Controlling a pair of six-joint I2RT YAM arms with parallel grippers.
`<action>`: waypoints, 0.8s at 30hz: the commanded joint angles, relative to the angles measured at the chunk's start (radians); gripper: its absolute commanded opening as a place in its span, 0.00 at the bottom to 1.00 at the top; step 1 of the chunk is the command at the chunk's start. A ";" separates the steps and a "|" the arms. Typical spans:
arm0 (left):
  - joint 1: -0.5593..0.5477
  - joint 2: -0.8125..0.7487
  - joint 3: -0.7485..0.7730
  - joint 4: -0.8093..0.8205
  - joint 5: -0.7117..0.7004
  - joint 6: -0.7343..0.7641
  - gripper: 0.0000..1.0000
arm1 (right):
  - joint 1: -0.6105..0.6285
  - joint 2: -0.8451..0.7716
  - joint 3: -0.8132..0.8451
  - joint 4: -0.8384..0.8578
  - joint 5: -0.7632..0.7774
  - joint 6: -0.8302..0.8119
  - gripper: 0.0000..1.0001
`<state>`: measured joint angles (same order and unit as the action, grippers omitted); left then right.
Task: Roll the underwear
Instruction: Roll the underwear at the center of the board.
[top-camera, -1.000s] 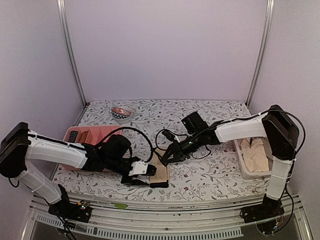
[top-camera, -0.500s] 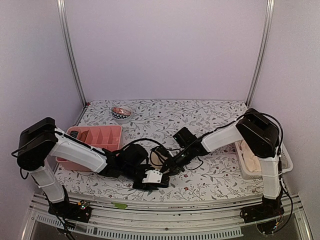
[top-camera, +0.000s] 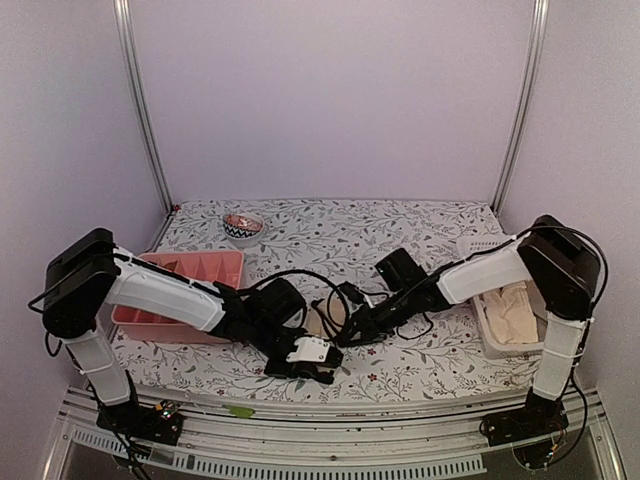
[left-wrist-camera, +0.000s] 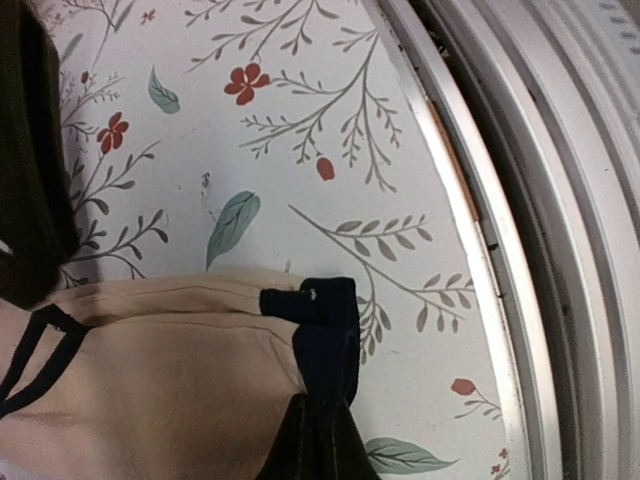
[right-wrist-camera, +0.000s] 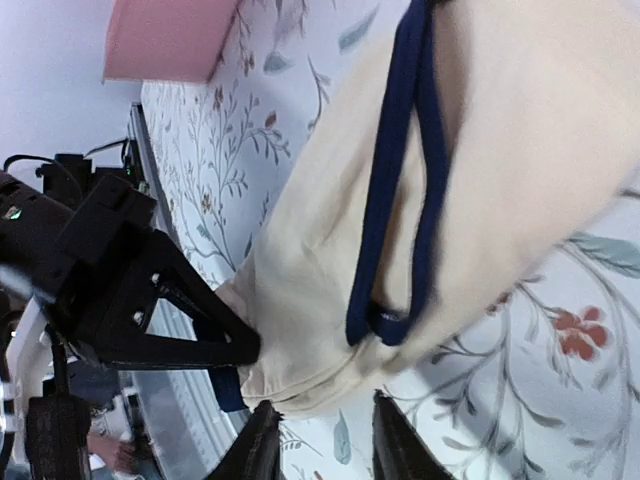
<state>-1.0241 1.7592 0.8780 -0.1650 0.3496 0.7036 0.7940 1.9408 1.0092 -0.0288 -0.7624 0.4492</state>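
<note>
1. Two robot arms meet over one pair of beige underwear (top-camera: 325, 318) near the front edge of the flowered worktop (top-camera: 420, 225). The garment lies on the cloth-patterned surface between them.
2. The step in hand appears to be taking hold of the near edge so the roll can start. The cloth shows loose folds but no wound turn yet.
3. The left jaws, at the end of the left arm (top-camera: 160, 290), are pressed together on the dark trim (left-wrist-camera: 325, 340) at the garment's near corner, close to the metal rail (left-wrist-camera: 520, 200) along the worktop's front.
4. The right jaws, on the right arm (top-camera: 480, 268), stand slightly parted, with bare worktop showing between the fingertips (right-wrist-camera: 262, 445).
5. From the left pinch, the beige cloth spreads away toward the middle of the worktop. For the right jaws, the hem lies just at the tips with a loop of dark trim beyond it. Whether any cloth is caught there cannot be told.
6. The next move likely calls for the right jaws to close on the hem beside the left pinch, so the edge lifts and turns evenly. A pull from one corner alone would probably skew the roll.
7. A pink tray (top-camera: 180, 275) sits to the left. A white basket (top-camera: 490, 338) holding cream garments (top-camera: 515, 310) sits to the right. Both are well apart from the work.
</note>
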 joint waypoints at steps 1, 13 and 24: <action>0.100 0.067 0.121 -0.274 0.240 0.010 0.00 | -0.029 -0.230 -0.158 0.135 0.169 -0.068 0.39; 0.227 0.405 0.483 -0.772 0.580 0.074 0.00 | 0.188 -0.536 -0.383 0.199 0.436 -0.332 0.61; 0.259 0.537 0.602 -0.867 0.652 0.034 0.00 | 0.364 -0.242 -0.156 0.184 0.596 -0.608 0.58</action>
<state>-0.7784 2.2627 1.4563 -0.9668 0.9691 0.7444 1.1110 1.6051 0.7780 0.1448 -0.2535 -0.0288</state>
